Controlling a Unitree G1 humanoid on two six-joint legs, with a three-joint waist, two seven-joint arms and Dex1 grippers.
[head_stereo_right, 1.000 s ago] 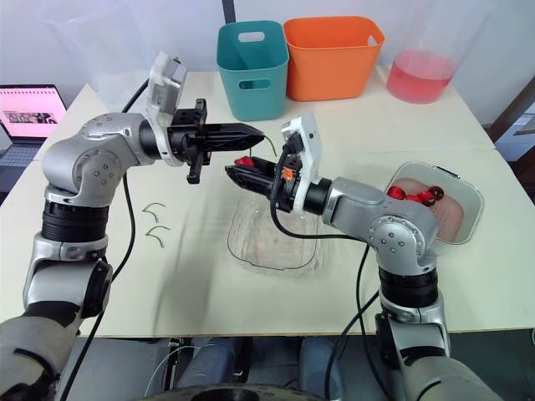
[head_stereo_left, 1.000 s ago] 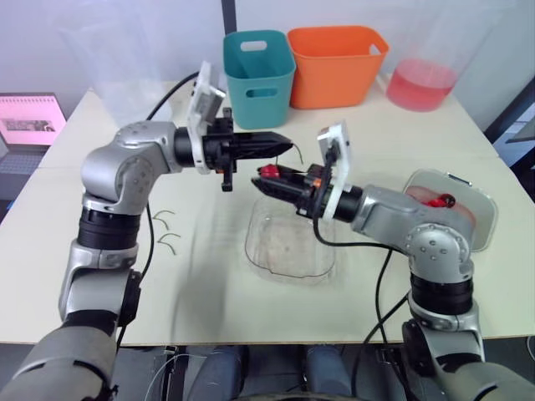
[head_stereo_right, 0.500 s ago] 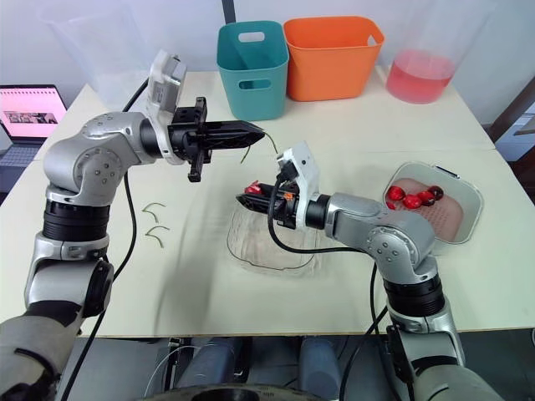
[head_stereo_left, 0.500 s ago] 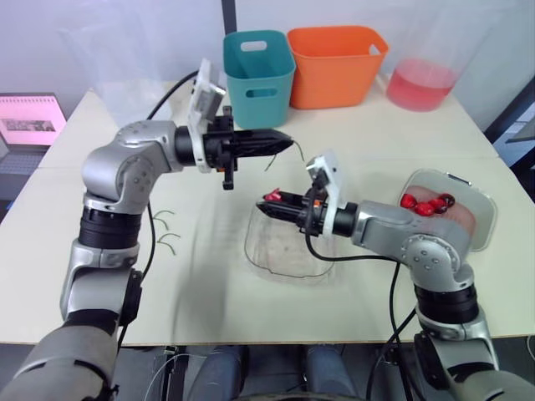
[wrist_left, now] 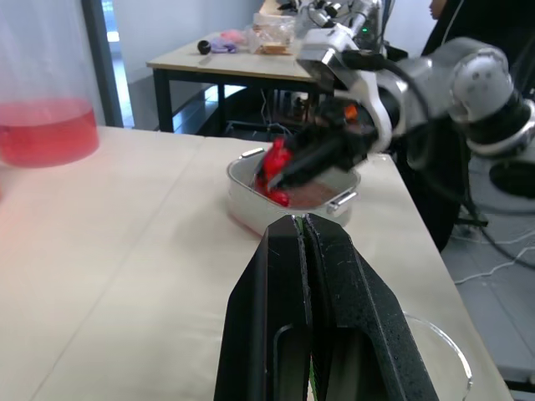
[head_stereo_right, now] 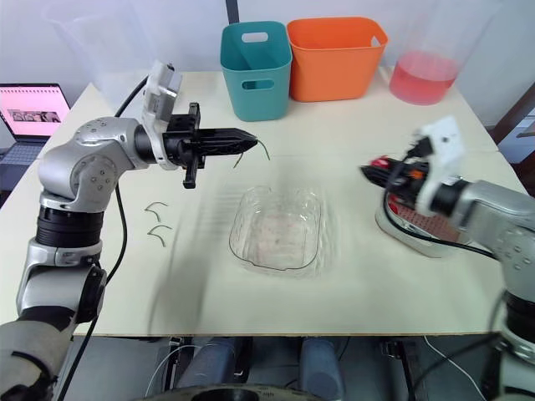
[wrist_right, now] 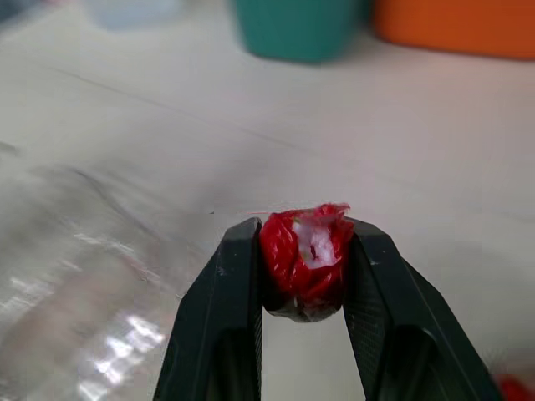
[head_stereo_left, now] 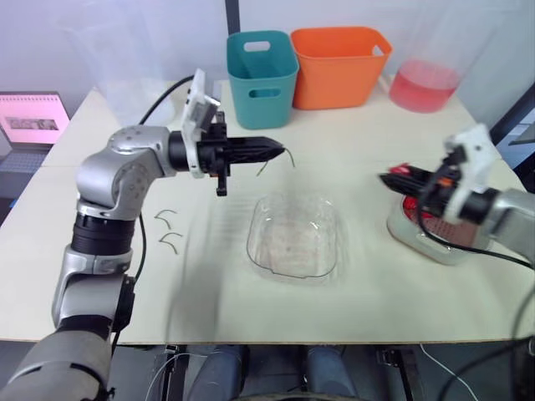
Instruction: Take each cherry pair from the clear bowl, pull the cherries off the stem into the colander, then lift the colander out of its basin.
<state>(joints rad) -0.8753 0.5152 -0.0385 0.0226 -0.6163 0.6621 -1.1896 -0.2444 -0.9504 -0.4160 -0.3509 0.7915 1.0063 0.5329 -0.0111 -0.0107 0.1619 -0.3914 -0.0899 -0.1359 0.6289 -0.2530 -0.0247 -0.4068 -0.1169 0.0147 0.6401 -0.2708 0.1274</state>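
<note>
Right fingers (head_stereo_right: 372,172) clamped on cherry (wrist_right: 305,255), hovering at colander (head_stereo_left: 436,232) by desk's right edge. Left fingers (head_stereo_left: 279,150) pinched together on bare stem (head_stereo_right: 262,149). I should centre over mesh, drop low, part gently so cherry won't bounce. Bowl (head_stereo_left: 333,251) mid-desk looks empty.

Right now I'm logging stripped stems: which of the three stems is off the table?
The stem pinched in the left end effector, jutting past its tip in mid-air. The other two stems lie loose on the table.
</note>
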